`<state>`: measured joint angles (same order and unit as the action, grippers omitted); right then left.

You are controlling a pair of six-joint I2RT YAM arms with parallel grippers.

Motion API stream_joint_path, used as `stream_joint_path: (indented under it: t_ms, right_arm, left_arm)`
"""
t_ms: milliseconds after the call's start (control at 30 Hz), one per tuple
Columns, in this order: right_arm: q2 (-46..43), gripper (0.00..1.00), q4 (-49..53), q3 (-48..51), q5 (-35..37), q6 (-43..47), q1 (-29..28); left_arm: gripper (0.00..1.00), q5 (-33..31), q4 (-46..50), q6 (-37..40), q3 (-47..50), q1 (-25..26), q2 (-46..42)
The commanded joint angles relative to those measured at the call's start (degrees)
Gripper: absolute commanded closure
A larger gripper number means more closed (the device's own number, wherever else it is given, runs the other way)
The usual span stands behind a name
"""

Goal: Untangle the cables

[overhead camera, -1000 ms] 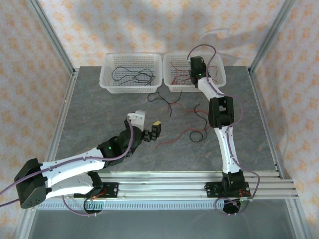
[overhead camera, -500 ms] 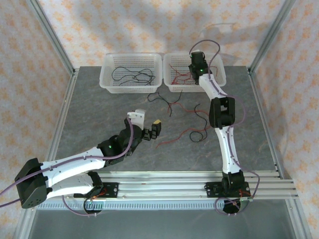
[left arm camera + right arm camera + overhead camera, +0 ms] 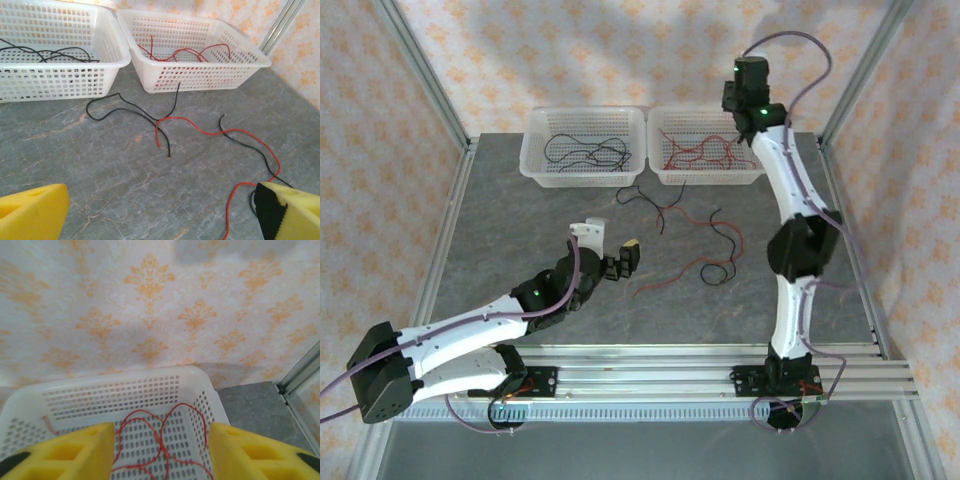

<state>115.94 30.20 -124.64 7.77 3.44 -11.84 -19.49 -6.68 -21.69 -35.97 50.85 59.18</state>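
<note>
Left gripper [image 3: 623, 257] wide open, empty, well above mid-table; loose cables [image 3: 705, 240] at its 2 o'clock, sorted ones in baskets [image 3: 580, 178] at 12. Left wrist: red cable [image 3: 172, 118] crosses black cable [image 3: 125, 109] dead ahead. Right wrist: right gripper [image 3: 160, 450] part open, empty, above right basket [image 3: 115, 382]. Likely best: pinch one free end, draw slowly off the crossing.

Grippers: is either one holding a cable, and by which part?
Nothing is held: the left gripper and the right gripper both stand open and empty.
</note>
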Motion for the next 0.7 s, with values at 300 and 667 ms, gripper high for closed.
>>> stream_joint_path:
  t_ms: [300,667]
  right_arm:
    - [-42.8,0.41,-8.8,63.7,-6.9,-19.4,-5.4]
    - [-54.7,0.41,-13.5,86.6,-11.8,-29.3,-6.4]
  left_arm:
    - [0.12,3.1,16.2,-5.8,-7.5,-0.7,1.5]
    - [0.16,5.1,22.5,-5.3,-14.9,3.5,19.4]
